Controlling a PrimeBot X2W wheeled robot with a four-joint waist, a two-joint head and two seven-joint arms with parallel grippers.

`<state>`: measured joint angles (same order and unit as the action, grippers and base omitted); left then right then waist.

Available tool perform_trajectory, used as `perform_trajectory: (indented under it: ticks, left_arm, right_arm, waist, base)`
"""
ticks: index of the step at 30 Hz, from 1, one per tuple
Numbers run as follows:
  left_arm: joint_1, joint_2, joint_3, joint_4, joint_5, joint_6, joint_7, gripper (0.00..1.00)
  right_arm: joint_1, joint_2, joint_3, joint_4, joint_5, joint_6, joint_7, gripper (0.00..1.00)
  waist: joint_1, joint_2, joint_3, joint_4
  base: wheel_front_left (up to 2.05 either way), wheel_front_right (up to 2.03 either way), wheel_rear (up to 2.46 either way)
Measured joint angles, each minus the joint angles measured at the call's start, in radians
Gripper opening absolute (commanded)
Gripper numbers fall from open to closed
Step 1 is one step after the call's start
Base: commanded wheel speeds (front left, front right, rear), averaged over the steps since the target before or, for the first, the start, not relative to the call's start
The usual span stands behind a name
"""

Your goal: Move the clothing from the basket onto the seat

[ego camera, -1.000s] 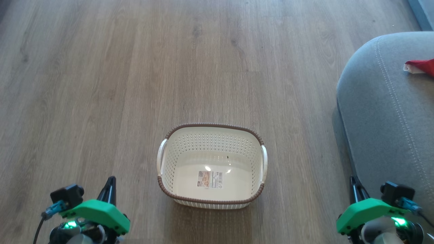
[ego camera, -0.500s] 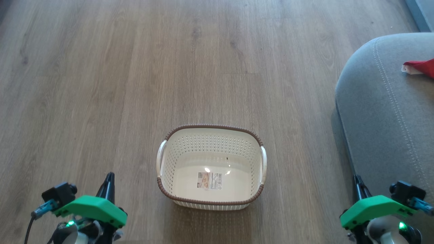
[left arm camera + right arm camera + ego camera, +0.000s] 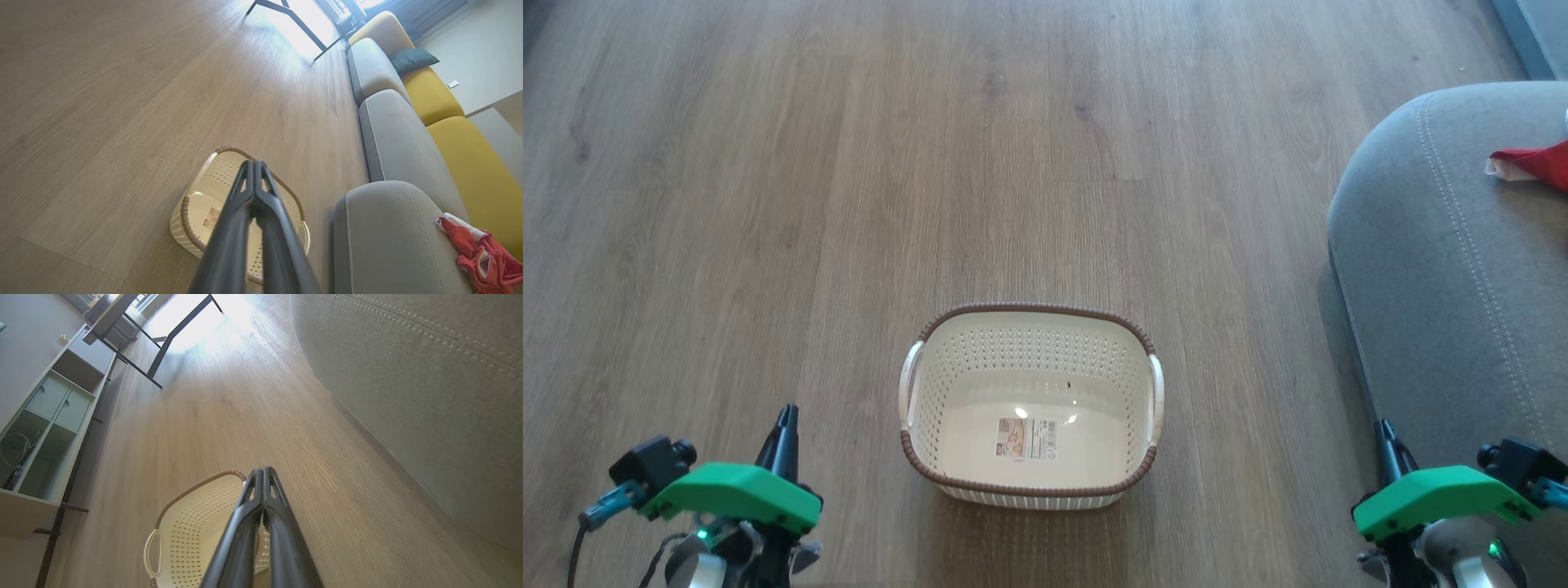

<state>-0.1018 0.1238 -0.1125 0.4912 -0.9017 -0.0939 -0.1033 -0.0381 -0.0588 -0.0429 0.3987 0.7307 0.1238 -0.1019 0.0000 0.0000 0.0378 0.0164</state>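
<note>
The basket (image 3: 1029, 363) stands on the wooden floor (image 3: 849, 204), its bare bottom and label sticker (image 3: 1027, 438) showing. The clothing (image 3: 1534, 159) (red with white trim) lies bunched on the grey seat (image 3: 1437, 269), well apart from the basket. The left gripper (image 3: 786, 415) hangs to the basket's left and the right gripper (image 3: 1383, 428) beside the seat's edge. Both have their fingers pressed together, empty.

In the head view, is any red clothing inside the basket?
No: the basket holds a sticker alone, and the clothing lies on the seat.
</note>
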Motion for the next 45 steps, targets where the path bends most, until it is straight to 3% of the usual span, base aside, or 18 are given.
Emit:
perform_trajectory:
  ticks: [45]
  left_arm:
    - [0.006, -0.045, 0.116, -0.123, -0.418, -0.013, 0.130, 0.00]
  right_arm:
    - [-0.004, 0.009, -0.053, -0.069, 0.521, 0.000, 0.127, 0.00]
  waist:
    - [0.0000, 0.0000, -0.021, -0.010]
  base:
    - [0.00, 0.00, 0.00]
